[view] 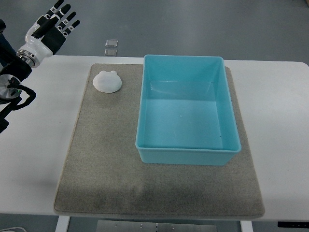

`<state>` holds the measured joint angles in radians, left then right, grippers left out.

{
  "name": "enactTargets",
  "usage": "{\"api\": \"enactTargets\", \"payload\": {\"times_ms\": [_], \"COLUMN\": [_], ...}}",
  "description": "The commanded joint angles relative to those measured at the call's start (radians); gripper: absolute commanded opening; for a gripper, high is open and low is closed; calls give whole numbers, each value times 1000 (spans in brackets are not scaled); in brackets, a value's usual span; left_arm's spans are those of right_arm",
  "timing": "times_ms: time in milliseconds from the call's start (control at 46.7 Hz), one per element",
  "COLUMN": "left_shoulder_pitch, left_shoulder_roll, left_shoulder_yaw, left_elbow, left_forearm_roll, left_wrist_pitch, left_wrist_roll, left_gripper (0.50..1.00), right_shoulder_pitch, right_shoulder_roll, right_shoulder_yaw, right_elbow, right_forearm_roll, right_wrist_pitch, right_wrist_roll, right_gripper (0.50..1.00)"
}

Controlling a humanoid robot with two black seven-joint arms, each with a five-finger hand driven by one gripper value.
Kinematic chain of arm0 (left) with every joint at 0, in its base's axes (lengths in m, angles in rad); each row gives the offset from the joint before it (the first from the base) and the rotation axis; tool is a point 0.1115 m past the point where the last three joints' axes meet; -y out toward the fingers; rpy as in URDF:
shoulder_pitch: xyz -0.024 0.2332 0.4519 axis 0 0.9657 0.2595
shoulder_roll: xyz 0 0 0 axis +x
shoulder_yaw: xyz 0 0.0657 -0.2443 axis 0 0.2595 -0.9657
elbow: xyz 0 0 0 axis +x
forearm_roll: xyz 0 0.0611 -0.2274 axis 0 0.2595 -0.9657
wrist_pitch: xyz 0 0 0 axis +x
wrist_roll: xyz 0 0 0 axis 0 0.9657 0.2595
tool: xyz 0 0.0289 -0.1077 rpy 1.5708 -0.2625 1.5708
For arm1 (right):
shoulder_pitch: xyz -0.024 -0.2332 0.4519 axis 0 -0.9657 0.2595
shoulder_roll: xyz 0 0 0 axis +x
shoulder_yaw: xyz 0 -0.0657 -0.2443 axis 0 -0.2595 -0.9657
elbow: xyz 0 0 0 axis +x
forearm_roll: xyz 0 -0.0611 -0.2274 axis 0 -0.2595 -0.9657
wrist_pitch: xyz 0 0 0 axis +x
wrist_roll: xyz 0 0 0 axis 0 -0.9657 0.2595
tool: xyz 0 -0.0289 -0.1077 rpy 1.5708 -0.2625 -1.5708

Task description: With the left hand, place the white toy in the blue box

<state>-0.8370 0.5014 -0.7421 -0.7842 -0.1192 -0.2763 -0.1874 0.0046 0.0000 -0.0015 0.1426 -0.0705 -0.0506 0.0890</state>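
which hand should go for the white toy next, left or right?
Left. The left hand is in view at the upper left, fingers spread and empty, on the same side as the white toy, which lies on the mat left of the blue box. No right hand shows in the picture.

A grey mat (106, 169) covers the white table (285, 125).

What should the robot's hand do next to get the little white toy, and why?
Probably the left hand should swing right and toward the robot, ending above the white toy. Its fingers are open and hold nothing, and it hovers beyond the table's far-left corner, well apart from the toy. The toy lies on the grey mat, just left of the empty blue box.
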Motion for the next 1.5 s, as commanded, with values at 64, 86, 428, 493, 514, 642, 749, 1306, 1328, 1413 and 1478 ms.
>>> {"api": "enactTargets", "payload": {"times_ms": [64, 86, 428, 493, 514, 642, 749, 1306, 1328, 1413, 1478], "left_shoulder_pitch": [-1, 1, -1, -1, -1, -1, -2, -16, -16, -16, -16], "left_shoulder_roll": [3, 3, 19, 22, 25, 46, 54, 121, 121, 126, 135], "left_shoulder_yaw": [1, 1, 4, 9, 10, 17, 15, 40, 40, 40, 41], "left_elbow": [-4, -9, -10, -4, -3, -1, -7, -92, -98, -116, -130], "left_forearm_roll": [265, 307, 527, 529, 530, 592, 703, 1124, 1147, 1225, 1273], "left_wrist_pitch": [0, 0, -77, -72, -72, -70, -57, -26, -26, -29, -32], "left_wrist_roll": [0, 0, 26, 29, 29, 28, 26, 2, -3, -14, -18], "left_gripper": [994, 994, 996, 996, 996, 996, 996, 994, 992, 992, 992], "right_shoulder_pitch": [0, 0, 0, 0, 0, 0, 0, 0, 0, 0, 0], "right_shoulder_roll": [0, 0, 0, 0, 0, 0, 0, 0, 0, 0, 0], "right_shoulder_yaw": [0, 0, 0, 0, 0, 0, 0, 0, 0, 0, 0], "right_elbow": [0, 0, 0, 0, 0, 0, 0, 0, 0, 0, 0], "right_forearm_roll": [0, 0, 0, 0, 0, 0, 0, 0, 0, 0, 0], "right_wrist_pitch": [0, 0, 0, 0, 0, 0, 0, 0, 0, 0, 0], "right_wrist_roll": [0, 0, 0, 0, 0, 0, 0, 0, 0, 0, 0], "right_gripper": [936, 936, 936, 936, 936, 936, 936, 936, 936, 936, 936]}}
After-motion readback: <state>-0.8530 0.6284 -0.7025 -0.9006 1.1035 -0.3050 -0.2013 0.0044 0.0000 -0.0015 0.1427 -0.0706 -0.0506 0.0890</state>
